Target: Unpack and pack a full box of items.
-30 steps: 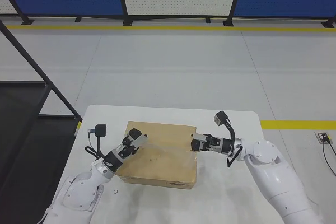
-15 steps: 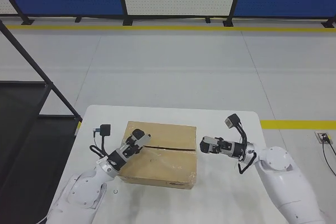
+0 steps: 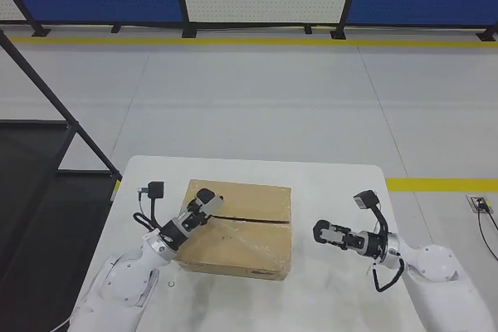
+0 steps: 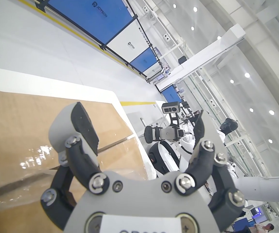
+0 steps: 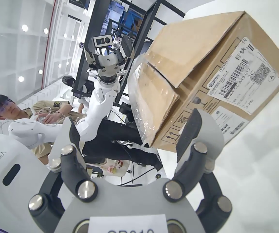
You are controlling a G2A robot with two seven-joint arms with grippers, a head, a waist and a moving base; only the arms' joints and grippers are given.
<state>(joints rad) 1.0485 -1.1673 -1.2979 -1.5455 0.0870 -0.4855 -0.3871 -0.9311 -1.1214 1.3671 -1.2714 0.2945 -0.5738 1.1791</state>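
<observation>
Box (image 3: 239, 228) sits taped at mid-table, both pincers open and empty

The cardboard box rests flat in the middle of the white table (image 3: 340, 178). Its top flaps are down and a strip of clear tape (image 5: 151, 93) lies glossy across the seam (image 3: 247, 220). The left gripper (image 3: 206, 199) hangs over the box's top near the end of that seam, fingers spread wide with nothing between them. The right gripper (image 3: 319, 232) is off the box's opposite side over bare tabletop, facing the wall with the shipping label (image 5: 241, 73). It is just as wide open and clear of the cardboard.

From where I stand, the trouble looks likely to come from the tape. The seam gapes a little at the label end, but the film seems to bridge the flaps. A finger hooked under one flap could then lift or tilt the whole carton instead of opening it.

With the right gripper away from the box, nothing braces it. A pull from the left side alone could skid it across the smooth table towards an edge. The film is slick too, so fingers closing on it may simply slip. What is packed inside cannot be seen, so its weight is anyone's guess
</observation>
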